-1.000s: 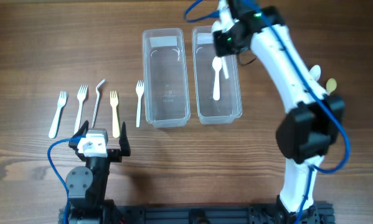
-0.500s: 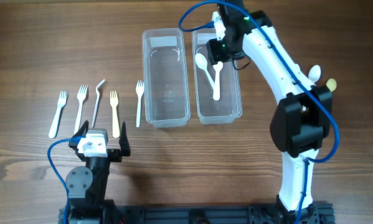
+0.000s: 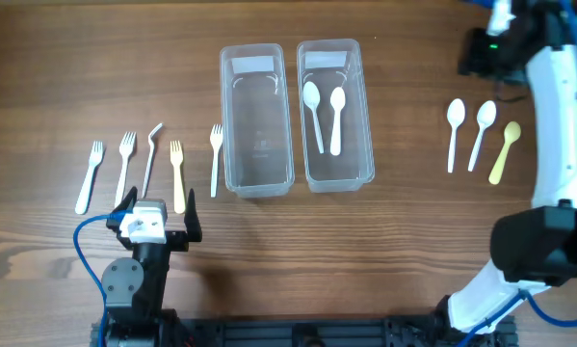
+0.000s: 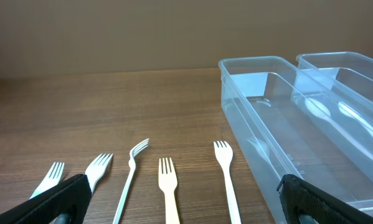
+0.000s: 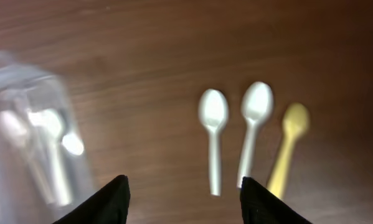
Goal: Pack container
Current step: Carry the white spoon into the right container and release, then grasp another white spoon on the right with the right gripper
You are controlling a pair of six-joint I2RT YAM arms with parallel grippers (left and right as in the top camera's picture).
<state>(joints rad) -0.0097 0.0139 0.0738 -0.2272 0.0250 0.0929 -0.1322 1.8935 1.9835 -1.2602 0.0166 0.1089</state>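
right container point(image 3: 368, 116): clear, mid-desk point(image 3: 413, 241), two white spoons point(image 3: 324, 111) lying inside.
left container point(image 3: 256, 120): clear, just beside it.
loose spoons point(image 3: 481, 135): two white, one yellow, on the right.
forks point(image 3: 177, 173): five in a row, on the left.
right claw point(image 5: 183, 199): partly open, holding nothing, near loose spoons.
left claw point(image 4: 186, 208): spread wide, holding nothing, near the fork handles.

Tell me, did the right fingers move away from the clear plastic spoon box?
Yes. The right fingers moved right, off the clear plastic spoon box toward the loose spoons.
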